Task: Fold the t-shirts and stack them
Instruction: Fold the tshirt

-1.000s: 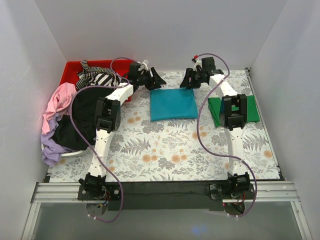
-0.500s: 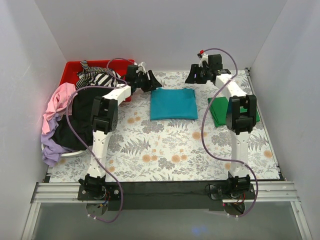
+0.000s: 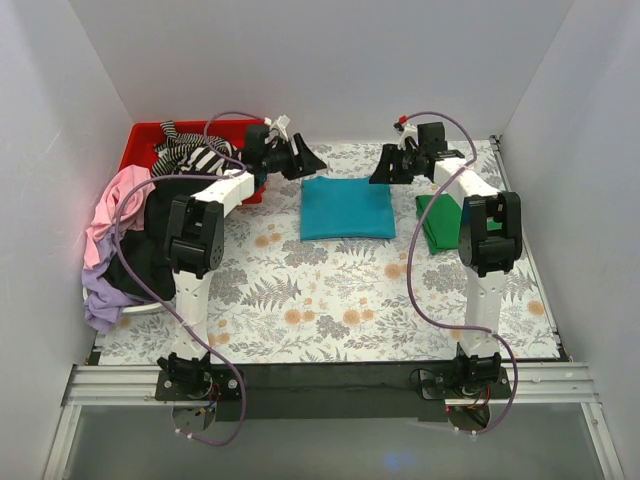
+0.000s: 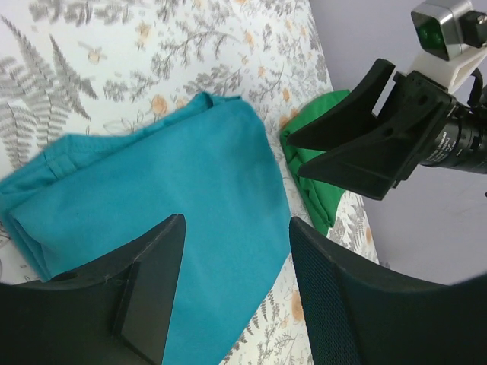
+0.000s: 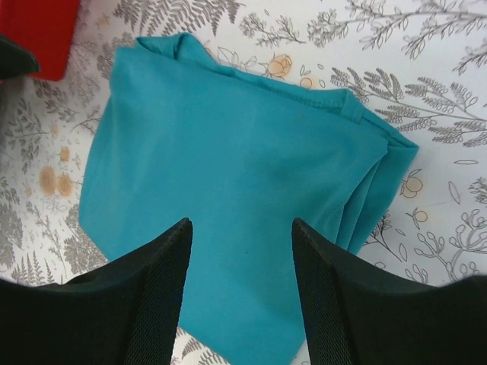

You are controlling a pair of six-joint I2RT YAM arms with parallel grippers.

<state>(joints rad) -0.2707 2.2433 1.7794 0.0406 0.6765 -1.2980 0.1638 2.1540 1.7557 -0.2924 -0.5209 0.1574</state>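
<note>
A teal t-shirt lies folded flat in a rectangle at the far middle of the table. Over its far left corner hangs my left gripper, open with nothing between the fingers. My right gripper hangs open and empty over the far right corner. A folded bright green t-shirt lies to the right, partly hidden by the right arm. In the left wrist view the left gripper spans the teal t-shirt, with the green t-shirt beyond. The right wrist view shows the right gripper above the teal cloth.
A heap of unfolded shirts lies at the left edge: pink, black and lilac. A striped shirt hangs out of the red bin at the back left. White walls close in the back and both sides.
Both arms have swung their elbows outward, the left one leftward and the right one rightward. The grippers stay open near the teal t-shirt's far corners, and the shirt has not moved.
</note>
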